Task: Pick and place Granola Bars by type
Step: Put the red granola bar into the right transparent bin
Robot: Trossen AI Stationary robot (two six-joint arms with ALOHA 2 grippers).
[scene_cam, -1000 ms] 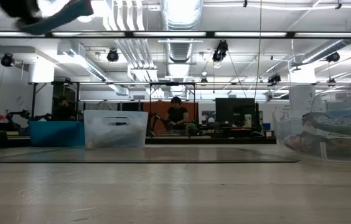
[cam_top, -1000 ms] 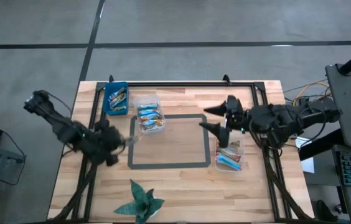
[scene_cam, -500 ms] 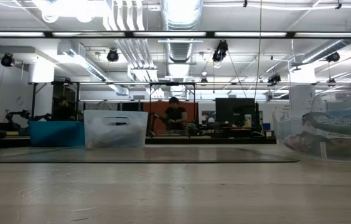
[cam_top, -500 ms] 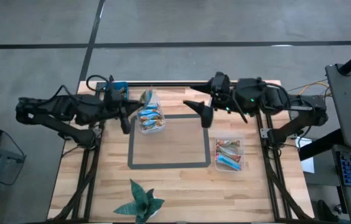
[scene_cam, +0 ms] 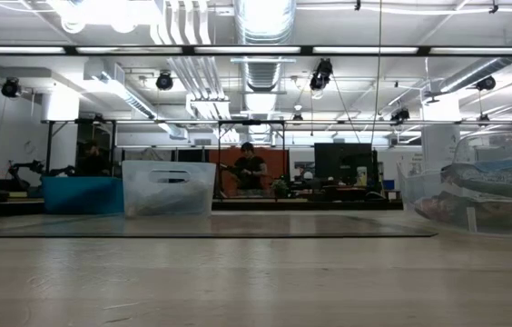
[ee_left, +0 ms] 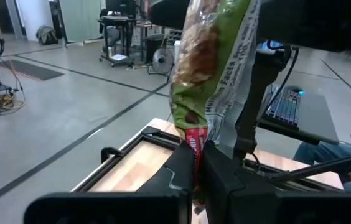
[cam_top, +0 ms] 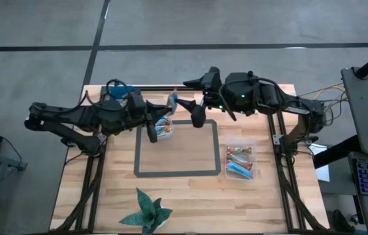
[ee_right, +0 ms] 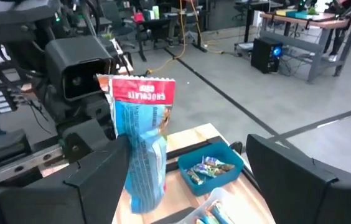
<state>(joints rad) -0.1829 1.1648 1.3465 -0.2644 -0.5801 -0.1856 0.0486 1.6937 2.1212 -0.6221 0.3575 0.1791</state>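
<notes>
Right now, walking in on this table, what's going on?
The left end effector is shut on one bar, holding it upright in the air over the back of the table. The right end effector is open and faces the bar from close by without gripping it; this may be a handover. More bars lie in a clear tub on the right and in a blue tub at the back.
</notes>
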